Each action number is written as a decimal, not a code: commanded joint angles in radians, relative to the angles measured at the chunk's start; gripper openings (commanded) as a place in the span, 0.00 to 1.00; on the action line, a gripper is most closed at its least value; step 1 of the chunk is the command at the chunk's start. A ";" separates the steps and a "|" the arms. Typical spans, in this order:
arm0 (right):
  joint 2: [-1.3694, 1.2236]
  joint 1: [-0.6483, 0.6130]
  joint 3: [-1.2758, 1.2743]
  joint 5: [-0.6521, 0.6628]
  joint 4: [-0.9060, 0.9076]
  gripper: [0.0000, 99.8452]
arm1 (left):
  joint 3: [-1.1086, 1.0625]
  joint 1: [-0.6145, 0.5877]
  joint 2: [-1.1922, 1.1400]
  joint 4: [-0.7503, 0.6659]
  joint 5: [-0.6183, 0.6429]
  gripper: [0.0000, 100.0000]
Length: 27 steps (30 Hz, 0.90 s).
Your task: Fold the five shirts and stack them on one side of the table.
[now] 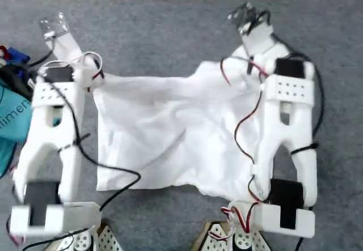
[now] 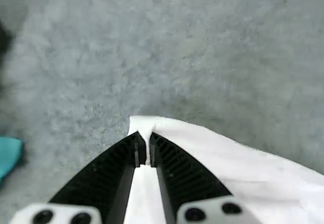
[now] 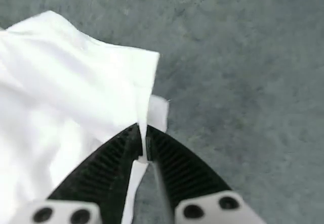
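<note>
Where it lies spread, the white shirt (image 1: 170, 132) looks rumpled.

White arms (image 1: 51, 101) with black motors (image 1: 282, 197), red-black cables (image 1: 245, 120), ribbed black jaws.

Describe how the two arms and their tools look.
The left arm and right arm are white plastic shells with black motor blocks. Black cables trail along the left one; red and black wires run down the right one. The left tool and right tool have black ribbed fingers tapering to points.
</note>
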<state>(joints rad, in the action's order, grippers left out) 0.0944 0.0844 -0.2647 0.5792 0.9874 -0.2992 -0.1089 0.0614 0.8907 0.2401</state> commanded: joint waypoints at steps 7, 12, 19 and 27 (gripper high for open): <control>-0.209 -0.001 -0.051 0.003 -0.015 0.01 | 0.284 0.023 -0.461 0.025 0.058 0.02; -0.285 0.048 -0.051 0.048 0.020 0.20 | 0.373 0.028 -0.535 0.101 0.034 0.02; -0.189 0.139 0.047 0.117 0.144 0.33 | 0.387 0.028 -0.536 0.107 0.031 0.02; -0.153 0.071 0.369 0.069 0.339 0.28 | 0.390 0.038 -0.536 0.103 0.029 0.02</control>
<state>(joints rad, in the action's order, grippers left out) -0.1204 0.1903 -0.0330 0.6836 1.2758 0.0491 -0.0921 -0.4772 0.9966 0.2754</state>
